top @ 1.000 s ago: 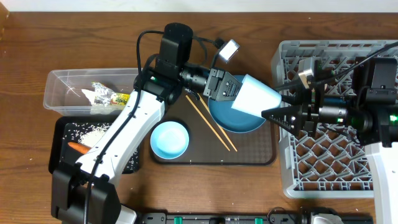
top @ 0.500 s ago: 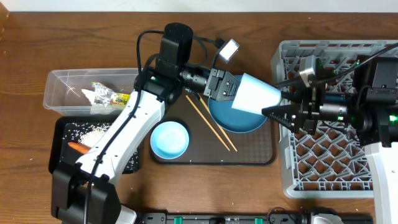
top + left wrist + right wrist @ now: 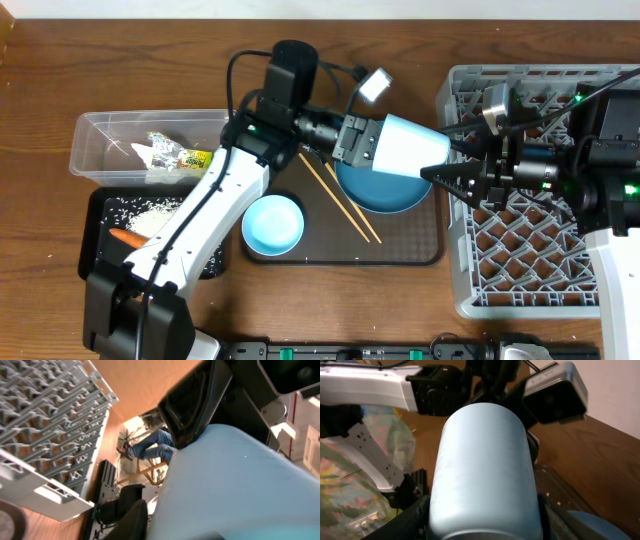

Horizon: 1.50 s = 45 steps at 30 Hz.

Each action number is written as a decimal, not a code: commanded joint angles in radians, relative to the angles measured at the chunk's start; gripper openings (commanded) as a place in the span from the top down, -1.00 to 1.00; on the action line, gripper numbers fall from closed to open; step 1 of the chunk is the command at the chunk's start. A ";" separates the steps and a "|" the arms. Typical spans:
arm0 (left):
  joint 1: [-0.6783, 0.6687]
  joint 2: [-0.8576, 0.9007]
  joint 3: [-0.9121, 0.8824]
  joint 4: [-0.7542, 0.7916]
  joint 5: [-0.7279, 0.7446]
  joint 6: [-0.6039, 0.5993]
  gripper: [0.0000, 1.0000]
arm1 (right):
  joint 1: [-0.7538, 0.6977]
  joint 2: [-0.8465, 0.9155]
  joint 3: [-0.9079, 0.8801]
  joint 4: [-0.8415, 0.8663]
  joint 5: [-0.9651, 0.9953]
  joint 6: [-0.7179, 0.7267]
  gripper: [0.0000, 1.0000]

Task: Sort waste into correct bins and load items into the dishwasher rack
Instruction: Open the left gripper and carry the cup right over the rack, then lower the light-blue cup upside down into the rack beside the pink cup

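As your right gripper (image 3: 445,165) clamped the light blue cup (image 3: 412,147) from 3 o'clock, your left gripper (image 3: 372,142) sat at 9 o'clock. Its jaws' state was unclear.

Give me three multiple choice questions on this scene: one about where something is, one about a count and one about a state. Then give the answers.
1. Where is the orange carrot?
A. clear tub
B. black tray
C. grey rack

2. How many chopsticks lie on the brown tray?
A. one
B. two
C. four

3. How is the light blue cup placed?
A. upright on the table
B. upside down in the rack
C. sideways in the air

Answers:
1. B, the carrot lies beside the rice in the black tray.
2. B, two thin sticks lie side by side.
3. C, the cup lies sideways above the blue plate.
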 commanded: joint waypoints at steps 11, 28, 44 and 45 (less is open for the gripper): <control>0.162 -0.022 0.015 -0.053 -0.069 0.017 0.36 | 0.002 -0.010 0.005 0.106 0.139 0.242 0.31; 0.214 -0.021 0.015 -0.683 -0.850 0.260 -0.29 | -0.024 -0.021 0.184 -0.082 1.176 0.539 0.44; 0.214 -0.021 0.015 -0.689 -0.896 0.260 -0.96 | -0.257 0.126 0.191 -0.129 1.342 0.595 0.42; 0.214 -0.021 0.015 -0.689 -0.896 0.260 -0.98 | -0.269 0.140 0.191 -0.129 1.342 0.602 0.42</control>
